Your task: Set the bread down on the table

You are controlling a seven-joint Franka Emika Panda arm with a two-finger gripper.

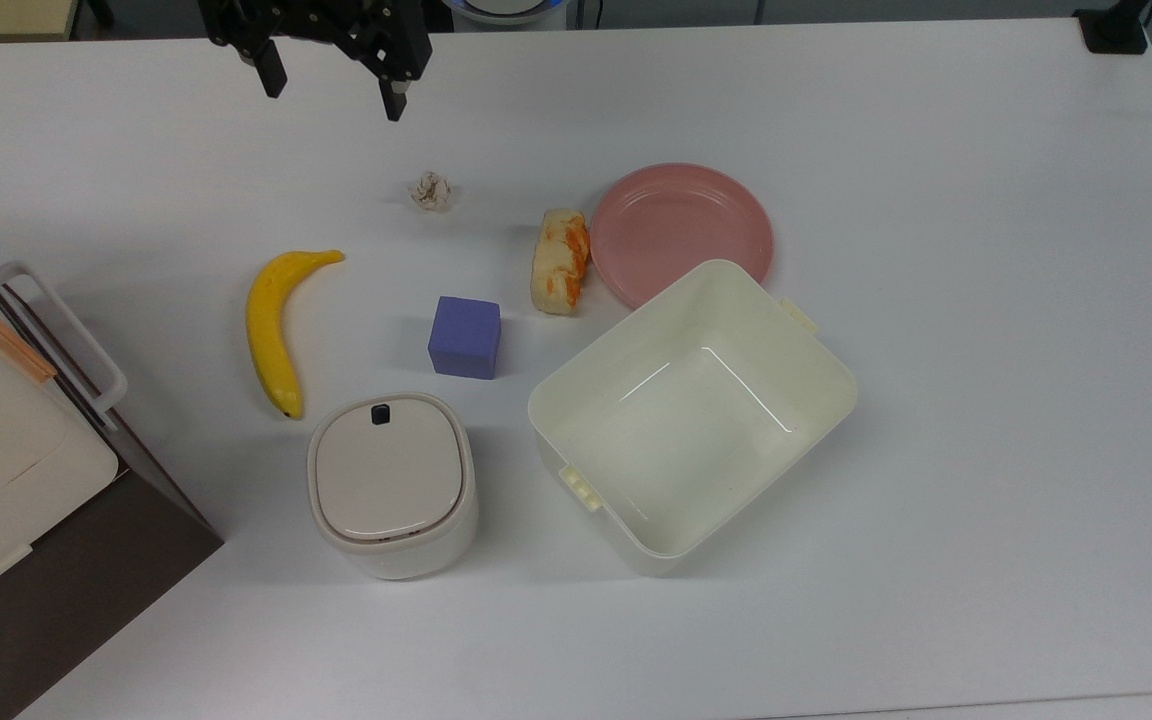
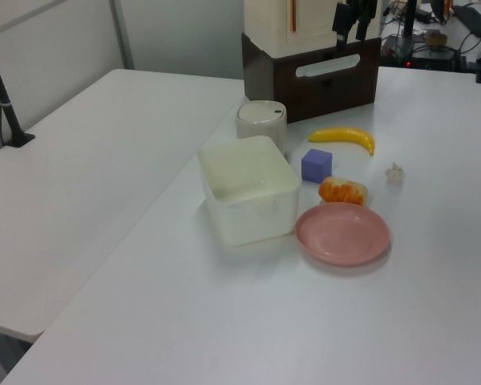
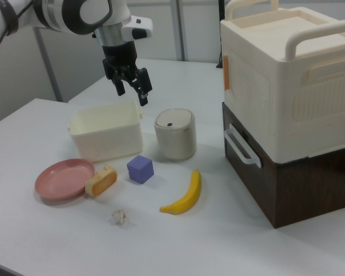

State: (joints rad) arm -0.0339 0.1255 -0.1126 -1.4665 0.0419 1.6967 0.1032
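The gripper hung above the table near the top view's upper edge, toward the upper left corner, its two black fingers spread well apart with nothing between them and touching nothing; in the right view it stood high over the cream tub, and in the left view it showed against the stacked box. Broad bare tabletop lay along the top view's right edge and lower edge, and a strip of open surface ran under the gripper along the upper edge. Nearest below it sat a small crumpled paper ball, then the bread, an oblong pale-yellow spongy piece with orange patches, lying flat on the table near the middle with one long side just beside the rim of the round pink plate, not on it. The smooth square tub, empty and glossy inside, stood near the plate toward the lower edge. A matte purple cube rested between the bread and a curved yellow banana. A rounded lidded canister stood below the cube, and a cream box on a dark brown base overhung the top view's left edge.
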